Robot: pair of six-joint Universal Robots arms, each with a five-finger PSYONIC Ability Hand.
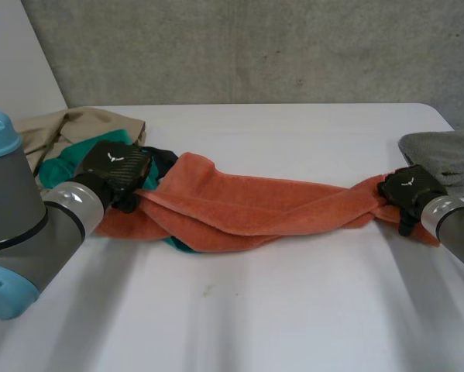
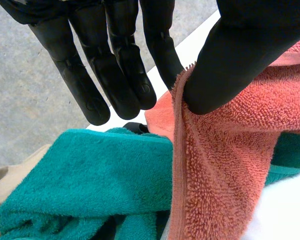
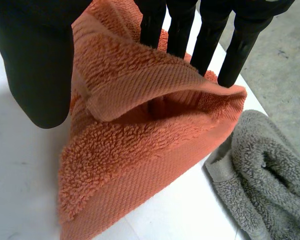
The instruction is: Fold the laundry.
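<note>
An orange towel point(image 1: 255, 209) lies stretched in a twisted band across the white table point(image 1: 255, 310) between my two hands. My left hand point(image 1: 114, 167) is at its left end. In the left wrist view the towel's edge point(image 2: 225, 150) runs up between the thumb point(image 2: 230, 55) and the straight fingers point(image 2: 114, 65), pinched there. My right hand point(image 1: 408, 188) is at the towel's right end. There the folded corner point(image 3: 139, 145) rests loosely against straight fingers point(image 3: 210, 45), with the thumb point(image 3: 34, 65) standing apart beside it.
A teal towel point(image 1: 57, 170) point(image 2: 89, 175) lies under the orange towel's left end, on a beige cloth point(image 1: 69, 128) at the back left. A grey towel point(image 1: 448, 151) point(image 3: 270, 170) sits bunched at the right edge, just beyond my right hand.
</note>
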